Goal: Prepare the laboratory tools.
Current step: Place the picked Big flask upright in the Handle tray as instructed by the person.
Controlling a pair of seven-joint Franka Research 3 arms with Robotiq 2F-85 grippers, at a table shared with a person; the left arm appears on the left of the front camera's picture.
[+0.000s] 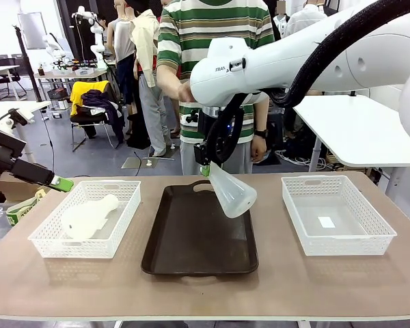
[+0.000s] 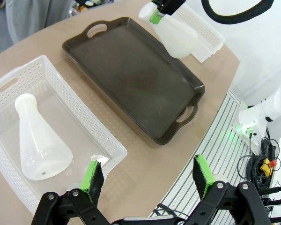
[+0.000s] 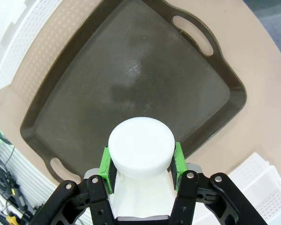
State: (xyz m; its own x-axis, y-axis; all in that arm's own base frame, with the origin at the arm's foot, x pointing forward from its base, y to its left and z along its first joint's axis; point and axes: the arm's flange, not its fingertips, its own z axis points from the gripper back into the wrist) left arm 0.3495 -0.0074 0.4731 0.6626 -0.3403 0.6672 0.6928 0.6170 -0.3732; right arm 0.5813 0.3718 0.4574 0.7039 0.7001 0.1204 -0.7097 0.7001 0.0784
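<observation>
One frosted-white flask (image 1: 232,193) hangs tilted above the far middle of the dark brown tray (image 1: 198,232). My right gripper (image 1: 206,169) is shut on its neck. In the right wrist view the flask's round white end (image 3: 140,145) sits between the green pads of that gripper (image 3: 140,161), over the tray (image 3: 131,70). A second flask (image 1: 89,215) lies on its side in the left white basket (image 1: 126,219). My left gripper (image 1: 60,183) hovers open at the table's left edge. Its wrist view shows its spread fingers (image 2: 147,176) just outside the basket wall, the lying flask (image 2: 40,145) beyond them.
An empty white basket (image 1: 369,236) stands at the right of the table. A person in a striped shirt (image 1: 205,34) stands at the far side behind the tray. The left wrist view shows the tray (image 2: 136,79) and the held flask (image 2: 175,33).
</observation>
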